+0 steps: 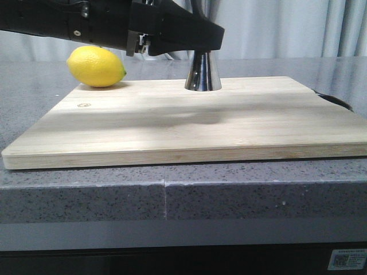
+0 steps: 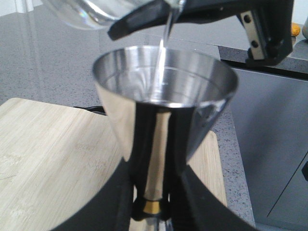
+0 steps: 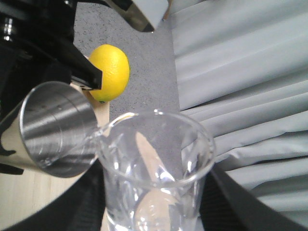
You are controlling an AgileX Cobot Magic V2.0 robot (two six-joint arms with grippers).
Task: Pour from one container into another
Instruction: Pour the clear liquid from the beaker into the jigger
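Beaker (image 2: 91, 12): clear glass, tilted above the jigger.
Stream (image 2: 163, 43): thin, falling into the cup.
Jigger (image 2: 163, 96): shiny steel, gripped at its gold-banded waist by black fingers (image 2: 110, 207).
Board (image 2: 53, 159): pale wood beneath.

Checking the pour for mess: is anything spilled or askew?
Nothing stands out. The beaker tilts over the jigger, and the thin stream lands inside its cup. The cutting board shows no puddle.

Bright, even daylight is falling from above. A soft, blurred shadow is lying across the wooden board (image 1: 189, 123) in front of the jigger (image 1: 203, 71), whose polished steel is glinting. Close to the wrist cameras, the gripper fingers (image 2: 103, 207) are blurring out of focus.
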